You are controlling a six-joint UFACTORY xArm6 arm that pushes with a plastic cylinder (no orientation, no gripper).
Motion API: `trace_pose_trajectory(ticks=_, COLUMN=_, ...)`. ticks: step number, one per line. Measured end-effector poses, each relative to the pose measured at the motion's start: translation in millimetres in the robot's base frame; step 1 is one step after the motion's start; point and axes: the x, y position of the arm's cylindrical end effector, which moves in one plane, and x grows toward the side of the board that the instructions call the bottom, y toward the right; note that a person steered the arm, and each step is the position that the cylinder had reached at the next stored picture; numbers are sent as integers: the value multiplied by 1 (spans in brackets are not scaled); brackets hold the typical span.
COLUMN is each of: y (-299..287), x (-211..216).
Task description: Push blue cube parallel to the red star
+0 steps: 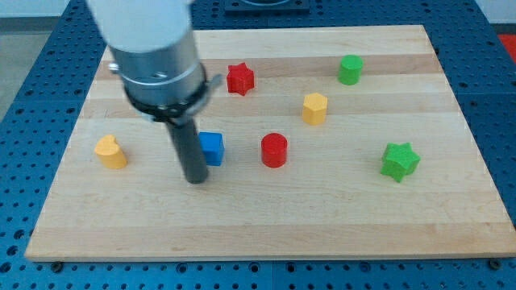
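Note:
The blue cube (212, 148) sits left of the board's middle. The red star (239, 78) lies above it, toward the view's top. My tip (196, 179) rests on the board just left of and slightly below the blue cube, close to or touching its left side. The rod and arm body hide part of the cube's left edge.
A red cylinder (274, 150) stands right of the blue cube. A yellow block (110, 151) is at the left. A yellow hexagonal block (314, 108) and a green cylinder (350, 69) are upper right. A green star (399, 160) is at the right. The wooden board (266, 234) has edges all around.

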Motion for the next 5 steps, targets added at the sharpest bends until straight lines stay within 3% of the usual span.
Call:
trace_pose_trajectory(ticks=2, y=58, x=-66)
trace_pose_trajectory(ticks=3, y=58, x=-43)
trace_pose_trajectory(ticks=4, y=43, x=48)
trace_pose_trajectory(ticks=5, y=-4, x=94)
